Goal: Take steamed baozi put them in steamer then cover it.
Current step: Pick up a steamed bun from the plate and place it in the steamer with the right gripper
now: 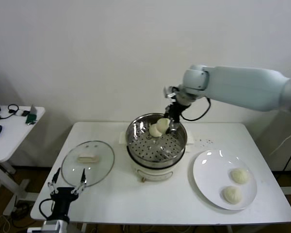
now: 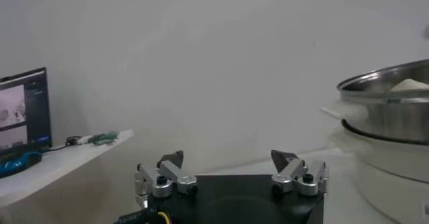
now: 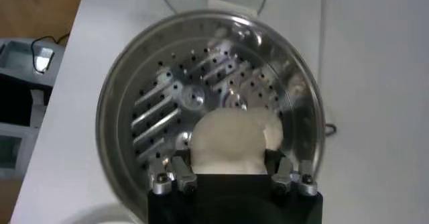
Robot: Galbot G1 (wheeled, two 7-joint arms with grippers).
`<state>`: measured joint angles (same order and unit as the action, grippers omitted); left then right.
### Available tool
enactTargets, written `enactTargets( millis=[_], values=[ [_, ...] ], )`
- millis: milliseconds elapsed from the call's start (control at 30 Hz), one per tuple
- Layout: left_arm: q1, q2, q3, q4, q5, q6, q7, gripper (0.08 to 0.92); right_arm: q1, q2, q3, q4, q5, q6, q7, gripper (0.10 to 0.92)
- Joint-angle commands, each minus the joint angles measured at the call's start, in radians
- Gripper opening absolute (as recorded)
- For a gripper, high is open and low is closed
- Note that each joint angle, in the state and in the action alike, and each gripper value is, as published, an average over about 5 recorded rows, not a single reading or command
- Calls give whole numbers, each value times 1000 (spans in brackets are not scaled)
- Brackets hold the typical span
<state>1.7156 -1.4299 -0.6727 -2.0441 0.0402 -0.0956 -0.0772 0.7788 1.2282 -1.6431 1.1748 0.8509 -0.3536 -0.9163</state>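
- Two end effectors are in view. The left end effector [image 1: 67,183] is parked at the near edge of the tabletop [image 1: 116,204], its jaws wide apart and holding nothing.
- Just beyond the left end effector lies the glass lid [image 1: 88,162], flat on the tabletop, with its cream handle up.
- Well off to the right end effector's near side sits a white plate [image 1: 207,184] carrying two steamed baozi [image 1: 240,175], still waiting to be moved.
- The steamer [image 1: 156,141] stands mid-tabletop, directly below the right end effector, its perforated floor bare on the near side.
- The right end effector [image 3: 231,172] hangs over the far rim of the steamer, jaws closed on a baozi [image 3: 224,141], pinching it on both sides.
- Another baozi [image 1: 155,130] seems to rest in the basket just beside the held one; the right wrist view hints at its edge behind, though I cannot be sure they touch.
- The coming move looks like a short shift to the left while lowering: the open floor lies off to the side of the held bun, and the other bun lies partly beneath it. The right arm is plainly the nearer one. The neighbouring bun could be nudged on release.
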Motion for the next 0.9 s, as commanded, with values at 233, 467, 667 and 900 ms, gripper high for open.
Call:
enactTargets(
  millis=[233, 467, 667, 900],
  values=[
    [17, 6, -12, 5, -12, -8, 0, 823, -171, 203, 29, -167, -56, -5, 7, 696],
    [16, 12, -17, 10, -20, -10, -1, 823, -195, 207, 29, -185, -96, -3, 2, 700],
    [10, 11, -14, 10, -19, -6, -1, 823, -201, 203, 36, -186, -113, -8, 9, 783],
    [11, 11, -15, 9, -18, -6, -2, 823, -163, 170, 48, -159, -111, -8, -5, 822]
  ],
)
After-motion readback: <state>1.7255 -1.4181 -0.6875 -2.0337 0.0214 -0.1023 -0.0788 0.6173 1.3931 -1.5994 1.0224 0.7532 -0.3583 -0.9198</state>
